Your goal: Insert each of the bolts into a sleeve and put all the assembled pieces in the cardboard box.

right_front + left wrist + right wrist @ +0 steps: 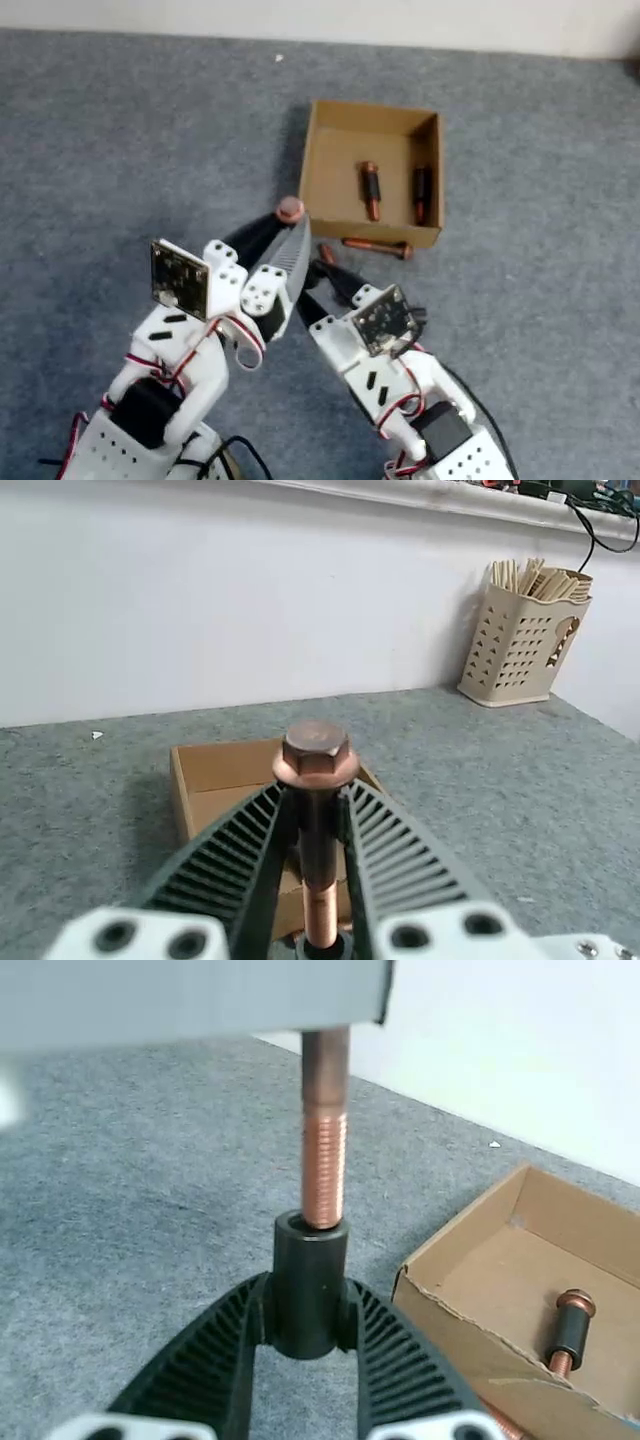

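Since the bolt (318,825) has only its threaded tip inside the mouth of the sleeve (310,1290), the step in hand is the insertion itself, and it looks barely begun: most of the thread and the plain shank stand clear above the sleeve's rim.

The left end effector (316,792) is closed on the bolt's shank just under the hex head, its fingers lying across the shank. The right end effector (308,1305) is clamped around the sleeve's body, with the open end facing the bolt. The two meet above the surface (120,150), just beside the near left corner of the cardboard box (372,118).

To do this well, the bolt should travel straight along the sleeve's axis. The two look close to in line in the right wrist view, so any correction should be small. I would have the right arm brace the sleeve and let the left arm alone push, slowly, because a tilt could jam the thread against the bore. The left fingers cover much of the shank and may meet the sleeve before the bolt seats, so a regrip on the head itself is likely needed.

The box lies toward the far edge of the surface and holds two assembled pieces (371,190). A loose bolt (377,244) lies on the surface against the box's near wall.
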Tool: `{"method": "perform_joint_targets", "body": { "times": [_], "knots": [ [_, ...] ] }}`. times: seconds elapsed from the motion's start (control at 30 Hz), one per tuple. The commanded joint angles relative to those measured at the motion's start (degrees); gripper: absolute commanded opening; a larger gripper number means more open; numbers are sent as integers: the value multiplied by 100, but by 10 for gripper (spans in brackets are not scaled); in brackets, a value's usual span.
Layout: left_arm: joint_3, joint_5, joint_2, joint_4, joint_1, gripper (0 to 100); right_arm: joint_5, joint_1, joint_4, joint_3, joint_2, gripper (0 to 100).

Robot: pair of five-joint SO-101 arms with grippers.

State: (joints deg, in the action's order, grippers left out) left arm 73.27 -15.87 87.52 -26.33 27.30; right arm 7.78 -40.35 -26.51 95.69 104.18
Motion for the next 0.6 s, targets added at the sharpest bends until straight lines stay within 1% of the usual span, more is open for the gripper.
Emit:
{"method": "perform_joint_targets", "body": {
  "times": [0.0, 0.13, 0.23, 0.33, 0.43, 0.57],
  "knots": [
    [13, -79, 75, 229, 136, 5, 62, -31, 215, 277, 110, 5],
    [48, -79, 75, 185, 145, 5, 62, -22, 215, 277, 110, 5],
    [75, -79, 75, -9, 154, 5, 44, 154, 215, 259, 110, 5],
    [75, -79, 75, -316, 391, 5, 35, 400, 215, 242, 110, 5],
    [57, -53, 75, -642, 734, 5, 35, 470, 215, 268, 110, 5],
    [110, -53, 75, -730, 760, 6, 35, 567, 215, 268, 110, 5]
  ]
}}
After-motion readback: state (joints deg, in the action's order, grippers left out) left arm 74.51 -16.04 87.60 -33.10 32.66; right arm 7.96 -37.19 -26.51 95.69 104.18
